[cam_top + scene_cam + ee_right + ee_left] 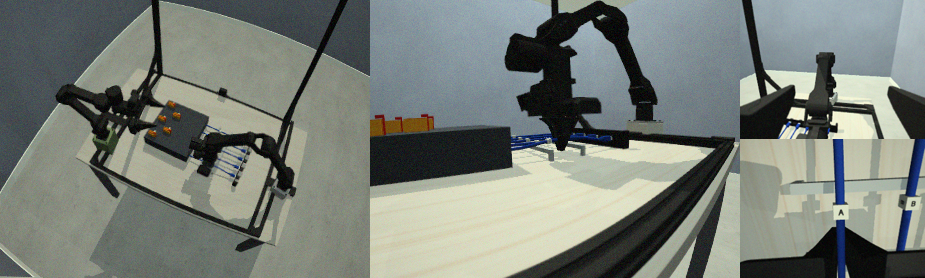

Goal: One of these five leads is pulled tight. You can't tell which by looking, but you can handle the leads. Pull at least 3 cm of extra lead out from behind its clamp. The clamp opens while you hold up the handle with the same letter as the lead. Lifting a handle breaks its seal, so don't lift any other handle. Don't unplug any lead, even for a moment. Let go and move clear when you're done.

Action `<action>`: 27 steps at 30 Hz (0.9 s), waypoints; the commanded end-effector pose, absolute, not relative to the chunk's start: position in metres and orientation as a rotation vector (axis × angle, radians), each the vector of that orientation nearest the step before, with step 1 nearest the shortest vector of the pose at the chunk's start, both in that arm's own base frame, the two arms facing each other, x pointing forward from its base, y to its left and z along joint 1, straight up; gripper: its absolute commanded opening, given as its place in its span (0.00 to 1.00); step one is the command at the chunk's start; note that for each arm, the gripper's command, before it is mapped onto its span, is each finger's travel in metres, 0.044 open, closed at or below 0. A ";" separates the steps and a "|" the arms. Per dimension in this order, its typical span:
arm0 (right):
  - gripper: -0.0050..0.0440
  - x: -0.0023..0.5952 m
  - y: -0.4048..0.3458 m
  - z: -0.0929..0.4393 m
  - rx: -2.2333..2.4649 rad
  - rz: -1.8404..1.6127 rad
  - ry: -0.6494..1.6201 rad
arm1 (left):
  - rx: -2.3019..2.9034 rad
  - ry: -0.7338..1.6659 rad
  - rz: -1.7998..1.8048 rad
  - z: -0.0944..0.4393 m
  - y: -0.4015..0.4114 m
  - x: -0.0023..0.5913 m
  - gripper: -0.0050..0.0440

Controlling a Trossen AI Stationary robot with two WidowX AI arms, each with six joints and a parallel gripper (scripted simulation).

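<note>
Several blue leads (227, 156) run from a dark box (177, 129) to plugs at the right. Several orange handles (167, 130) stand on the box. My left gripper (205, 161) is down on the leads next to the box. In the left wrist view it is shut on lead A (839, 241), just below the white tag A (840, 211). Lead B (909, 202) runs beside it on the right. A grey bar (848, 187) crosses under both leads. My right gripper (137, 120) is open and empty, beside the box's handle end; its fingers spread wide in the right wrist view (839, 105).
A black frame (200, 90) with two tall posts rims the wooden board. A green block (106, 140) sits at the right arm's base and a white block (282, 192) at the left arm's base. In the exterior view the box (440, 150) stands left of the left gripper (561, 142).
</note>
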State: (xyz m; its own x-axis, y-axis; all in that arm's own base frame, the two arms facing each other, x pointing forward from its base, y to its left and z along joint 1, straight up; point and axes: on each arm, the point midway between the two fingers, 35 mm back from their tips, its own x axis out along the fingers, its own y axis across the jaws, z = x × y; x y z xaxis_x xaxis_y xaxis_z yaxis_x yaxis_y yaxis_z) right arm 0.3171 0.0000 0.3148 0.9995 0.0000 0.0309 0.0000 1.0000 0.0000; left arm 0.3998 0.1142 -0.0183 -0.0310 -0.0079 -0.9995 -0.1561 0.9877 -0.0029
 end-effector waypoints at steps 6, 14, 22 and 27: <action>1.00 0.316 0.000 0.323 0.000 0.000 -0.050 | -0.124 1.576 0.123 -0.019 0.114 0.398 0.00; 1.00 0.316 0.000 0.323 0.000 0.000 -0.050 | -0.124 1.576 0.123 -0.019 0.114 0.398 0.00; 1.00 0.316 0.000 0.323 0.000 0.000 -0.050 | -0.120 1.556 0.125 0.025 0.116 0.405 0.53; 1.00 0.316 0.000 0.323 0.000 0.000 -0.050 | -0.120 1.556 0.125 0.025 0.116 0.405 0.53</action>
State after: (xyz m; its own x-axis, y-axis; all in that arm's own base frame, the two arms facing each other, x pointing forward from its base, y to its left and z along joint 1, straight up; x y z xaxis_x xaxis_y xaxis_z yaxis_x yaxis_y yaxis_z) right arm 0.3171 0.0000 0.3148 0.9995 0.0000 0.0308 0.0000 1.0000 0.0000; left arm 0.3983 0.1137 0.0073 -0.0305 -0.0081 -0.9995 -0.1559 0.9878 -0.0032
